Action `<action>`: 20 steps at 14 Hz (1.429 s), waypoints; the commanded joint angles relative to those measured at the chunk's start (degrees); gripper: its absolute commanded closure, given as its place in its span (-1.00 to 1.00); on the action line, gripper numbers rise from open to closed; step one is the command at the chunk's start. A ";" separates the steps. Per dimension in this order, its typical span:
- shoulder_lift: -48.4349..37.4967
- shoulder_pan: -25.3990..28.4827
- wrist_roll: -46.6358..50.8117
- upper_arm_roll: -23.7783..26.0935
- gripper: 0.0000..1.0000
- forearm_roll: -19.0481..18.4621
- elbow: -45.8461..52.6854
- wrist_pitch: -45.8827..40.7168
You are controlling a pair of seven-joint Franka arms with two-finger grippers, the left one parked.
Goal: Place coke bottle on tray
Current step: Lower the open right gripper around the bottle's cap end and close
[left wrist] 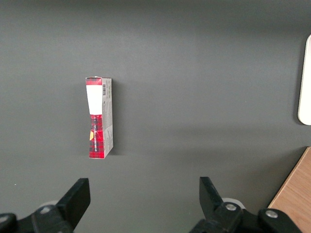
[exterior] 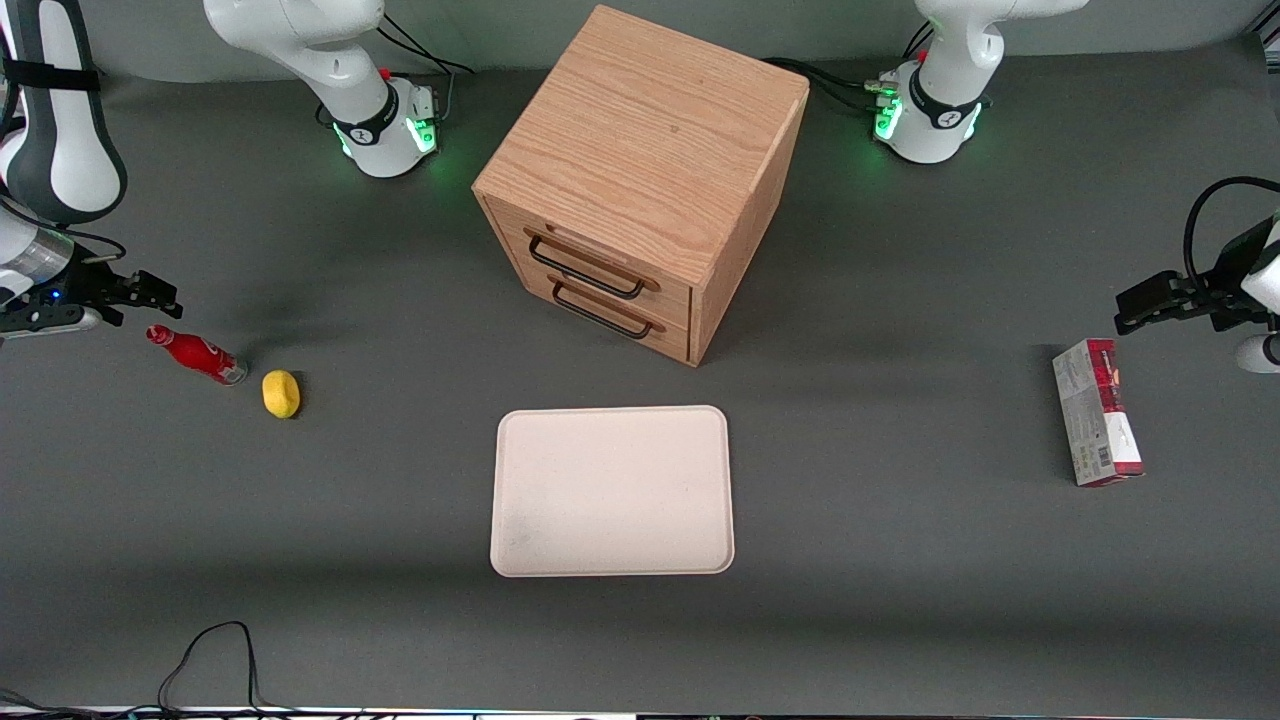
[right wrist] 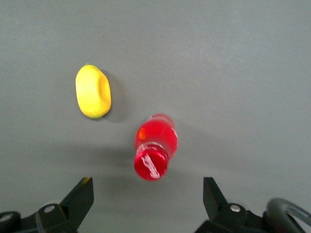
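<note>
The coke bottle (exterior: 196, 354), small, red and red-capped, is on the grey table toward the working arm's end. In the right wrist view the coke bottle (right wrist: 156, 141) points its cap at the camera and lies on its side. My right gripper (exterior: 140, 300) hovers well above it, apart from it. The gripper (right wrist: 147, 181) is open, its two dark fingers spread wide with nothing between them; the cap sits just ahead of the gap. The cream tray (exterior: 612, 565) lies flat mid-table, in front of the drawers, with nothing on it.
A yellow lemon-like object (exterior: 281, 393) (right wrist: 93, 91) lies beside the bottle, toward the tray. A wooden drawer cabinet (exterior: 640, 170) stands farther from the front camera than the tray. A red-and-grey carton (exterior: 1097, 411) (left wrist: 99, 118) lies toward the parked arm's end.
</note>
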 commanded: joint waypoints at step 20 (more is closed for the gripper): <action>5.63 0.55 -7.17 0.58 0.85 6.85 2.28 3.38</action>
